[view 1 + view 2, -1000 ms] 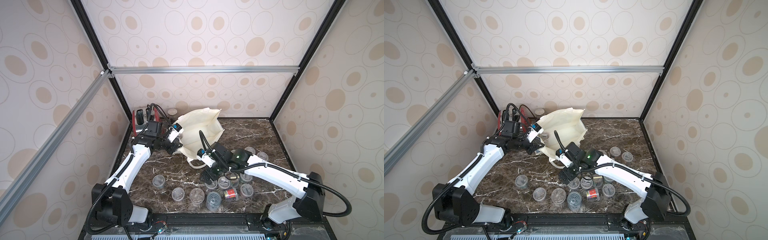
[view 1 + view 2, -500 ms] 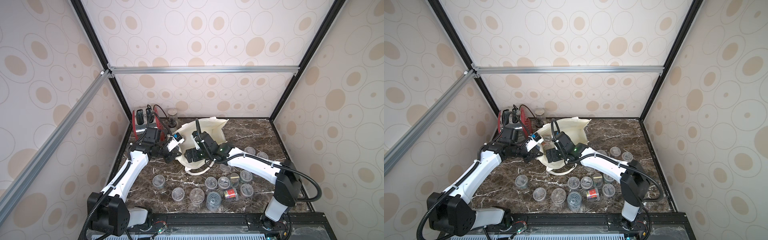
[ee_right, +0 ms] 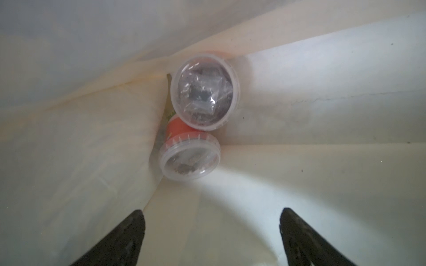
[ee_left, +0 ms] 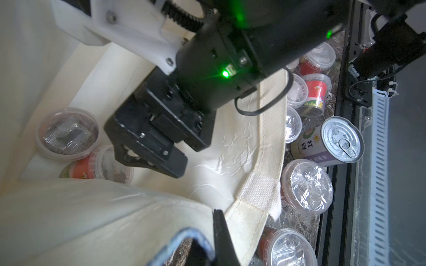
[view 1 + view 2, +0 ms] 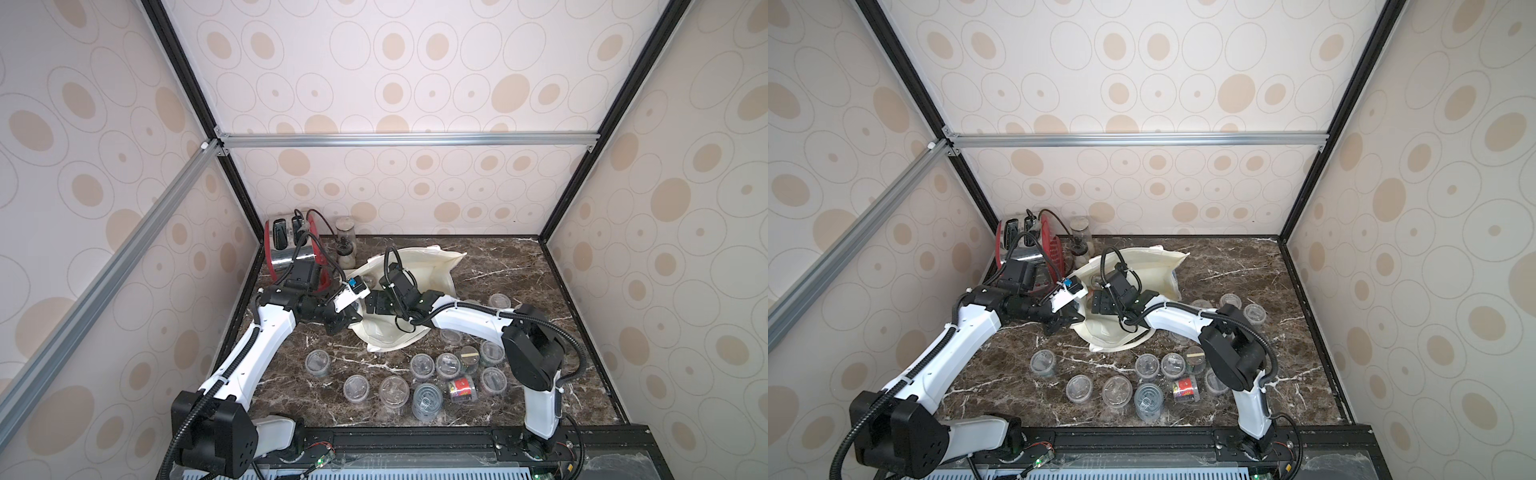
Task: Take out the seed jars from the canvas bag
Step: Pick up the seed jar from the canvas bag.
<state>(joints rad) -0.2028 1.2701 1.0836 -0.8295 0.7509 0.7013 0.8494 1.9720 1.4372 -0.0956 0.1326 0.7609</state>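
Spotted walls [image 5: 415,62] enclose a dark marble table [image 5: 519,270]. The canvas bag [image 5: 432,270] lies on it, mouth open. The left gripper [image 5: 353,320] has its jaws shut on the rim. The right gripper [image 3: 212,210] is inside, jaws wide and empty. Two seed jars [image 3: 205,89] sit in the bag's corner; many others and a tin can [image 5: 428,401] stand outside.

We saw a silver-and-red toaster [image 5: 286,246] in the far left corner of the marble tabletop [image 5: 515,266], a tall glass jar [image 5: 345,229] just beside it, and a pull-tab can [image 5: 427,401] near the front edge.
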